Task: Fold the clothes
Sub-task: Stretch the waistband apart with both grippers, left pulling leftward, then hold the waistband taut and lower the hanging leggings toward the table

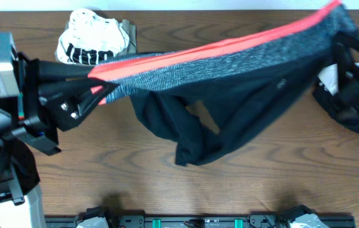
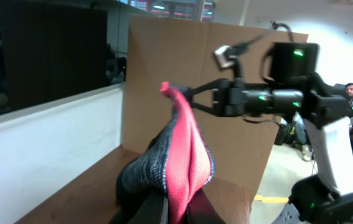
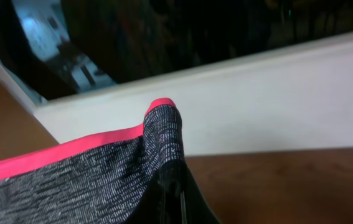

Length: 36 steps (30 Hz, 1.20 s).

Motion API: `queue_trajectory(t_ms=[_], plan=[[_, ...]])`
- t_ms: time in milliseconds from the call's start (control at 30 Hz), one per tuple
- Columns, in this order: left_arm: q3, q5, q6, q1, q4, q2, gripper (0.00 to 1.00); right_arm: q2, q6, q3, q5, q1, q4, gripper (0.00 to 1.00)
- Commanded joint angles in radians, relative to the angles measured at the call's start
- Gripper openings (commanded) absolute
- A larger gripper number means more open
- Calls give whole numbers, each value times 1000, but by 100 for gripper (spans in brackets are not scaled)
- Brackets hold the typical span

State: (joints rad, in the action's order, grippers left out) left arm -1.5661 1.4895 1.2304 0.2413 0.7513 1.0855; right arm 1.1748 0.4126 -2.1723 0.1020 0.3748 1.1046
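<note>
Trousers (image 1: 230, 120), black, one pair: held up over the table (image 1: 166, 190), stretched end to end by the waistband (image 1: 230, 57), which is grey with a red-orange edge and runs taut and slanted. The black legs hang bunched below the waistband's middle, their lowest folds down at the tabletop; whether they rest on it cannot be told. Left gripper (image 1: 97, 86): at the waistband's lower end, fingers clamped on a bunch of the grey and red cloth. Right gripper (image 2: 179, 92): at the waistband's upper end, fingers pinched together on the corner of the band, red edge uppermost. White top (image 1: 94, 39), black print: crumpled on the table just beyond the waistband's left end, apart from it. Olive piece (image 1: 129, 30): beside the top, partly tucked behind it. Dark garment with a white patch (image 1: 328, 81): below the waistband's right end, largely hidden by the right arm. Brown board (image 2: 164, 62): upright behind the waistband in the left wrist view.
</note>
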Motion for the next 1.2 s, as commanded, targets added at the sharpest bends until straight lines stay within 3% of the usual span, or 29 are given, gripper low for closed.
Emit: queue_trajectory(t_ms=[0, 267, 400, 1167], plan=[[-100, -53, 2, 14, -53, 16, 6, -25, -37, -28, 154, -16, 13, 1], [-355, 29, 5, 149, -318, 107, 6, -11, -55, -59, 216, -16, 60, 1], [-422, 40, 10, 185, -354, 138, 6, 16, -55, -59, 216, -16, 61, 2], [-413, 82, 16, 185, -451, 317, 6, 255, -23, -58, 320, -51, 68, 1]])
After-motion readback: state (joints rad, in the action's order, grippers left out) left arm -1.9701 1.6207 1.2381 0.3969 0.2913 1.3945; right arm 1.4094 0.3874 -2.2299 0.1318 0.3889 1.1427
